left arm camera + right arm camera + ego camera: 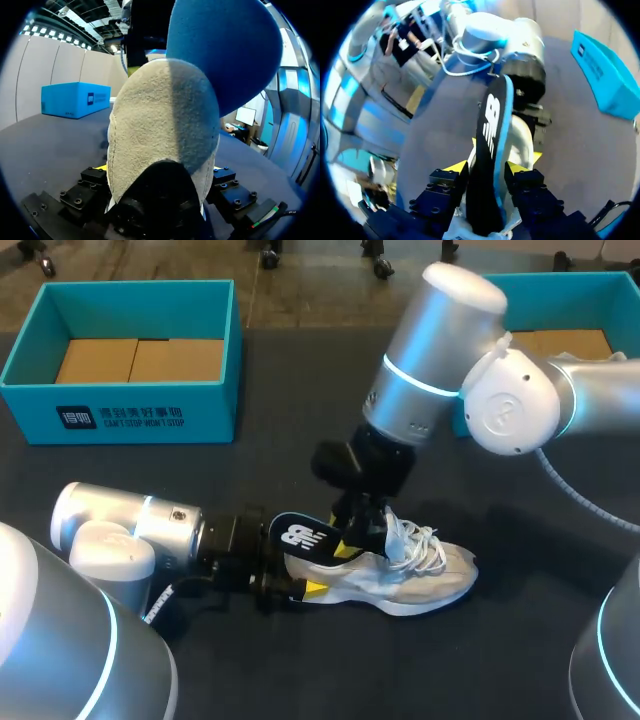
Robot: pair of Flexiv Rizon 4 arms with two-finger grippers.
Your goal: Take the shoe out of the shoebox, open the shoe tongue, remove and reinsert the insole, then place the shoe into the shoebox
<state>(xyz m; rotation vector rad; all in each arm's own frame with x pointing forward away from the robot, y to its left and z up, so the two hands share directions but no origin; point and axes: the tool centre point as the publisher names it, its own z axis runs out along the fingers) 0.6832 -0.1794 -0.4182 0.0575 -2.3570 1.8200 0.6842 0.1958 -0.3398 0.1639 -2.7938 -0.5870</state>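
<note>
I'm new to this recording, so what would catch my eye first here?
A pale shoe lies mid-table, its heel clamped by the left gripper. The right gripper, from above, pinches a black-and-blue insole standing up out of the shoe. Behind stand a teal box far left and another far right.

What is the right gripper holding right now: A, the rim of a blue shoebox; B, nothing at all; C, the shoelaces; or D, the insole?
D: in the right wrist view the right gripper has its two yellow-tipped fingers pressed against both sides of the dark insole, which stands partly out of the shoe on the table.
</note>
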